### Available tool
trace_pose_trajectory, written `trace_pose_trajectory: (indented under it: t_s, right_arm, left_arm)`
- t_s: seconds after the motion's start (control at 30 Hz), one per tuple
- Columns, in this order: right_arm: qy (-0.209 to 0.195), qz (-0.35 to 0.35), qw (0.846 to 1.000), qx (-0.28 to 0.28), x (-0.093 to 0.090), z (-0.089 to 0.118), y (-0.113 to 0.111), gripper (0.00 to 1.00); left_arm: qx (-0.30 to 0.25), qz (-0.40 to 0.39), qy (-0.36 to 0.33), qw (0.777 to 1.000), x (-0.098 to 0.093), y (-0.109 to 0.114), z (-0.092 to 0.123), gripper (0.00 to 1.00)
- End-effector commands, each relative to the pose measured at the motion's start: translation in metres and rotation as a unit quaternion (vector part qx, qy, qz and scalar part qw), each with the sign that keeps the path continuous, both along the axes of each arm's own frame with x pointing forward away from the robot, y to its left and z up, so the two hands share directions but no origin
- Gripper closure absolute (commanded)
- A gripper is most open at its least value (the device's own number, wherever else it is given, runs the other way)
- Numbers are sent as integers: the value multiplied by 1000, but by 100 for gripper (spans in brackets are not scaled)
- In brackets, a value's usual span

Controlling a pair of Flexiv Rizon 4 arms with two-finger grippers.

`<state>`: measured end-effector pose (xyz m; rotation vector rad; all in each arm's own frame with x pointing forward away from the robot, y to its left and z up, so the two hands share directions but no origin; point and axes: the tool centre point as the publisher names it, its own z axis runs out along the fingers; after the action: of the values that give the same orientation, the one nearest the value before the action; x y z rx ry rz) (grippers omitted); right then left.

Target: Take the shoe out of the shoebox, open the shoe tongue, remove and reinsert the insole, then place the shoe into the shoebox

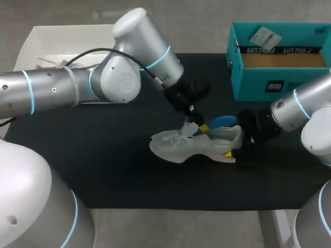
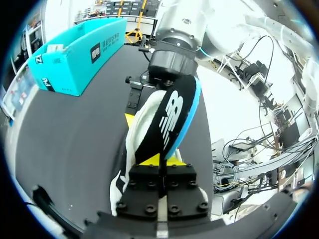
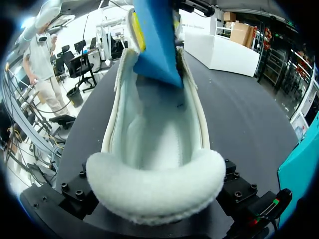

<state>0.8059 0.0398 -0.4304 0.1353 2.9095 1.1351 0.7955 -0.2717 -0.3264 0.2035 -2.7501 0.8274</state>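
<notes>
Pinching logo-printed insole (image 2: 169, 117), left end effector (image 2: 160, 160); right end effector (image 1: 236, 143) clamps shoe (image 1: 181, 146) heel

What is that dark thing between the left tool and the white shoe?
The insole, black on top with a blue underside, pinched in the left tool and reaching to the shoe. The left wrist view shows it best.

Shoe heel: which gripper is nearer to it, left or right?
Right. The right gripper grips the shoe at its heel. The left gripper holds the blue insole over the shoe's opening, farther toward the toe.
</notes>
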Motion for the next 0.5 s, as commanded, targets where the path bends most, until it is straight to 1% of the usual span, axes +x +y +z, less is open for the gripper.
trace_pose_trajectory:
  t_s: [0.03, 0.2, 0.4, 0.5]
  right_arm:
    - [-1, -1, 1000, -1, -1, -4, 1, 100]
    - [-1, -1, 1000, -1, -1, -4, 1, 100]
    - [-1, -1, 1000, -1, -1, -4, 1, 100]
    - [-1, -1, 1000, -1, -1, -4, 1, 100]
  left_arm:
    - [-23, -8, 6, 1000, -3, 1, 13, 100]
    - [-51, -19, 12, 998, -5, -12, 31, 100]
    - [-82, -27, 10, 996, -1, -30, 53, 100]
    - [-101, -31, 10, 994, 1, -39, 70, 100]
